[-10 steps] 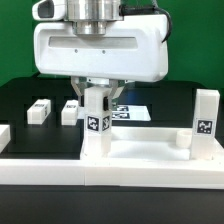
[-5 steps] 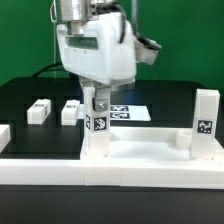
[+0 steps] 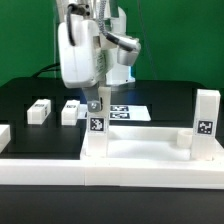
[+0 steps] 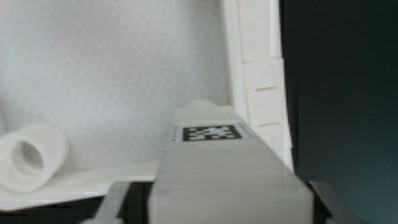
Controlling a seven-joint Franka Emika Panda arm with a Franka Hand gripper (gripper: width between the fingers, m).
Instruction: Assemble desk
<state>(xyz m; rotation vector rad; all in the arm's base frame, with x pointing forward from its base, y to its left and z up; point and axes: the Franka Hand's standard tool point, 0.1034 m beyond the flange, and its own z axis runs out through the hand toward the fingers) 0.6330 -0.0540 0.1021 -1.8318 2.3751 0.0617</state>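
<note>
Exterior view low and close across the table (image 3: 170,100), wrist view down the leg (image 4: 217,170), shared by both.

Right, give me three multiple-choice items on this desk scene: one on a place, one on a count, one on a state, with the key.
1. Where do the two loose legs lie?
A on the black table, to the exterior view's left of the tool
B on top of the panel
C in the tool

2. How many legs stand upright on the panel?
A one
B two
C four

3. The tool is:
A open, clear of everything
B closed on an upright leg
C out of view

Key:
1 A, both lie on the dark surface beyond the panel.
2 B, the gripped leg and the leg at the exterior view's right.
3 B, its fingers flank the gripped leg's top.
</note>
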